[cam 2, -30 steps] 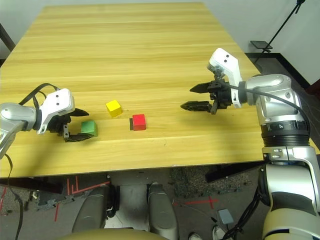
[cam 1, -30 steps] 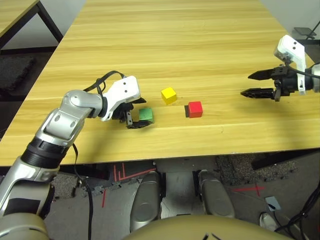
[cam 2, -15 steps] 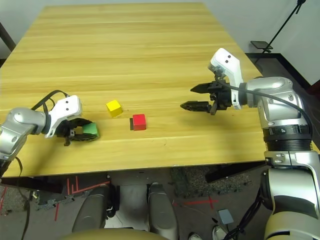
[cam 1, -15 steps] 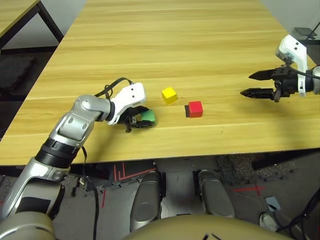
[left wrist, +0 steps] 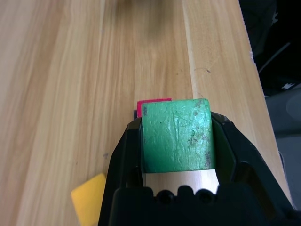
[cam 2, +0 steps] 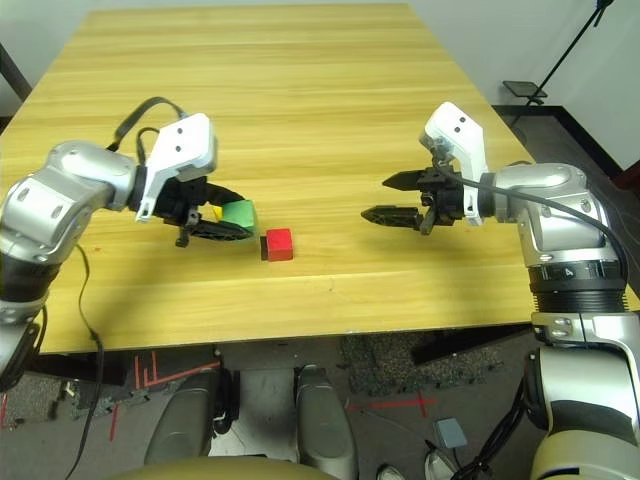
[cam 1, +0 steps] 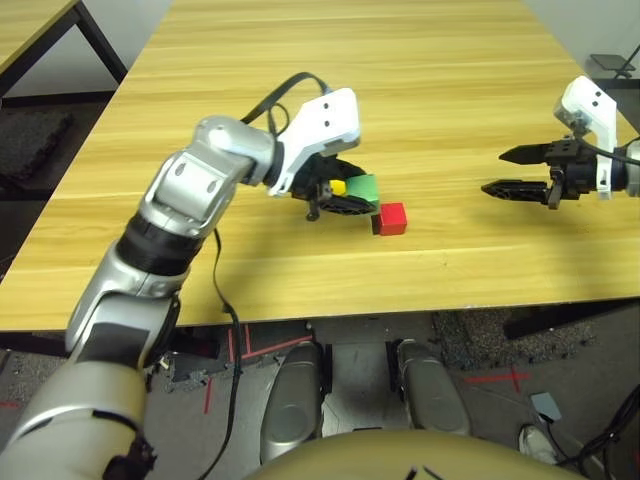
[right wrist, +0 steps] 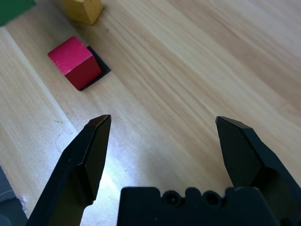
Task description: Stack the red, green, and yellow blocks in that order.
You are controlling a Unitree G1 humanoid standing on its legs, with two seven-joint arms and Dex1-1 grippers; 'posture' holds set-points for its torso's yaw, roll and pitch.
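Green block (left wrist: 178,135) (no label) in left hand (left wrist: 177,136).

Head pair faces down; wrist views closer, tableward.

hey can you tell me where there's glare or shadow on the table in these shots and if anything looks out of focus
Right wrist view: a pale glare patch on the table between the fingers; left wrist view: a soft dark shadow high up, green block crisp; left eye view: faint shading below the left forearm.
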